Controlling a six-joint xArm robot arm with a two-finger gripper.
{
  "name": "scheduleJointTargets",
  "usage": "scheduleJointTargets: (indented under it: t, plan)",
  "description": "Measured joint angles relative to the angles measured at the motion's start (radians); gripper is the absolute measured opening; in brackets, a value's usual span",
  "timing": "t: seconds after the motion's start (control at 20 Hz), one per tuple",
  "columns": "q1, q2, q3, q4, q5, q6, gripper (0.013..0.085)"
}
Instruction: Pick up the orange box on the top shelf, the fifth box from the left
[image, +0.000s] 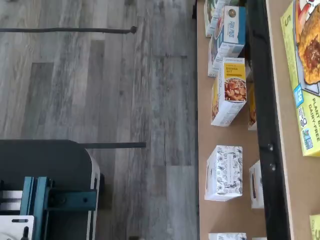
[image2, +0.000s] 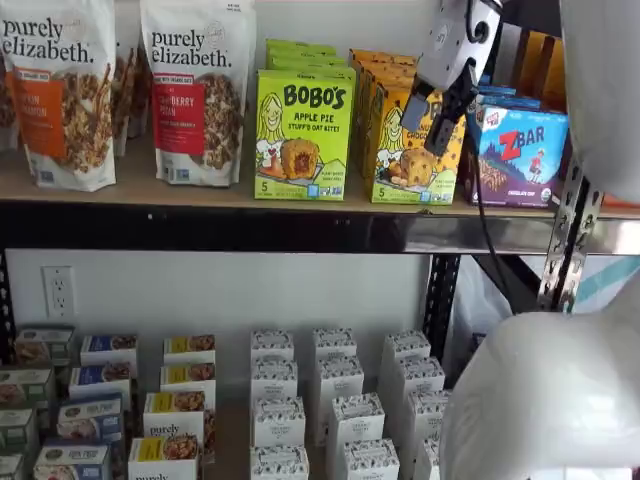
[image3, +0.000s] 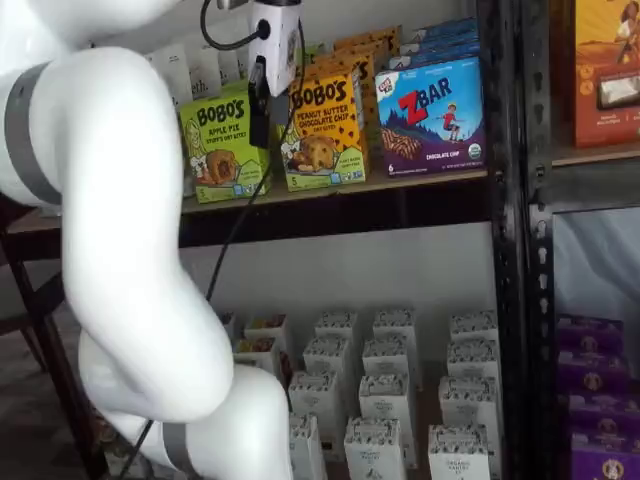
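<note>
The orange box (image2: 412, 160) stands upright on the top shelf (image2: 180, 195), printed "BOBO'S Peanut Butter Chocolate Chip" in a shelf view (image3: 322, 125). More of the same boxes stand behind it. My gripper (image2: 435, 115) hangs from above in front of the box's upper half, its two black fingers apart and holding nothing. In a shelf view (image3: 260, 115) it shows side-on, before the gap between the lime-green box and the orange one. The wrist view shows no fingers and no orange box, but looks down on the floor, the shelf board (image: 292, 165) with its black rail, and other boxes.
A lime-green Bobo's Apple Pie box (image2: 303, 135) stands left of the orange box and a blue-purple ZBar box (image2: 520, 150) right of it. Granola bags (image2: 195, 90) stand further left. A perforated upright (image2: 565, 240) is at the right. White boxes (image2: 335, 400) fill the lower shelf.
</note>
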Motion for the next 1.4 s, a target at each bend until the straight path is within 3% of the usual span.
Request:
scheduleJointTargets:
  t: [0.15, 0.45, 0.7, 1.15, 1.4]
  plan:
    - [-0.019, 0.011, -0.02, 0.061, 0.017, -0.001, 0.085]
    - [-0.016, 0.046, -0.082, 0.09, 0.062, 0.018, 0.085]
    - [-0.035, 0.125, -0.192, 0.149, 0.146, 0.029, 0.085]
    - [-0.05, 0.275, -0.397, 0.179, 0.247, 0.052, 0.085]
    - [-0.065, 0.303, -0.431, 0.212, 0.223, 0.053, 0.085]
